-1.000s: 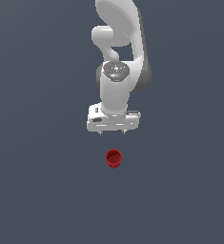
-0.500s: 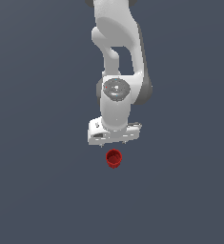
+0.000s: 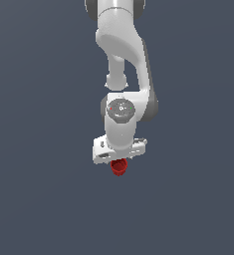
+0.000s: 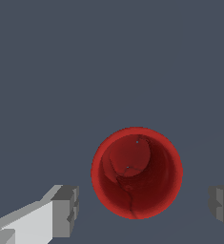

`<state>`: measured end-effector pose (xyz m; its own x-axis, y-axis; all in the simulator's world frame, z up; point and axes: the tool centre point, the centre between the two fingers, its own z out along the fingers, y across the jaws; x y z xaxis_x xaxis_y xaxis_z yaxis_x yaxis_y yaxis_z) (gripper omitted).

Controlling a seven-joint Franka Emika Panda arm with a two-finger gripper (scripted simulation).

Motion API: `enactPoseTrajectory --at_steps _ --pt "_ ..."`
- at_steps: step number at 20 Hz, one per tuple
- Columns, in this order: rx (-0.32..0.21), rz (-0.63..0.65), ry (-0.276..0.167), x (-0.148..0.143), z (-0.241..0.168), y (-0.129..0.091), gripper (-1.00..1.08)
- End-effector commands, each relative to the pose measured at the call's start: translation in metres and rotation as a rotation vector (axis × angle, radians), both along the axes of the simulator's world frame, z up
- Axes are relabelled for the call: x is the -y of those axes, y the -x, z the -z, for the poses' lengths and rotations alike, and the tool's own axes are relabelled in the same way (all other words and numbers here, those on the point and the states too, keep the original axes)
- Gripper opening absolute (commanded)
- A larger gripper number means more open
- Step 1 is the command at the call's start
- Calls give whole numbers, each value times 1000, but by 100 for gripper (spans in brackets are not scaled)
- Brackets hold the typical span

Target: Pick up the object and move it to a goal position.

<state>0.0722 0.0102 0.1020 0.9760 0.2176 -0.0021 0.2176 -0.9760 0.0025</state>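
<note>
The object (image 3: pixel 119 168) is a small red cup-like cylinder with a hollow top, standing upright on the grey floor. The white hand of the arm hangs right over it in the exterior view and hides its upper part. In the wrist view I look straight down into the red cup (image 4: pixel 137 172). My gripper (image 4: pixel 144 209) is open, with one grey fingertip (image 4: pixel 66 211) on one side of the cup and the other fingertip (image 4: pixel 222 208) on the opposite side. Neither fingertip touches the cup. In the exterior view the fingers are hidden behind the hand.
Plain dark grey floor (image 3: pixel 44 199) spreads all around the cup. No other objects or edges show in either view.
The arm has come down and slightly forward over the red cup, so the hand now covers its upper part. The cup has not moved.
</note>
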Motion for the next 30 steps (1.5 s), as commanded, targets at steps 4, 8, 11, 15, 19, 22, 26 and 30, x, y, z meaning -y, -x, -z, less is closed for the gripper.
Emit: enactPoseTrajectory --at_steps 4,8,11,15,19,22,26,30 --pt "1 -9 -3 0 5 -5 100" --pt "1 -8 -2 0 8 -4 100" --pt "1 -8 -3 0 19 -4 100" --pt "1 -9 -3 0 42 -3 100" --pt "1 -10 -3 0 54 -4 100" --pt "1 -10 -3 0 55 -5 100" --pt "1 -10 -3 0 55 -5 -100" --pt "1 -10 -3 0 55 -5 -100"
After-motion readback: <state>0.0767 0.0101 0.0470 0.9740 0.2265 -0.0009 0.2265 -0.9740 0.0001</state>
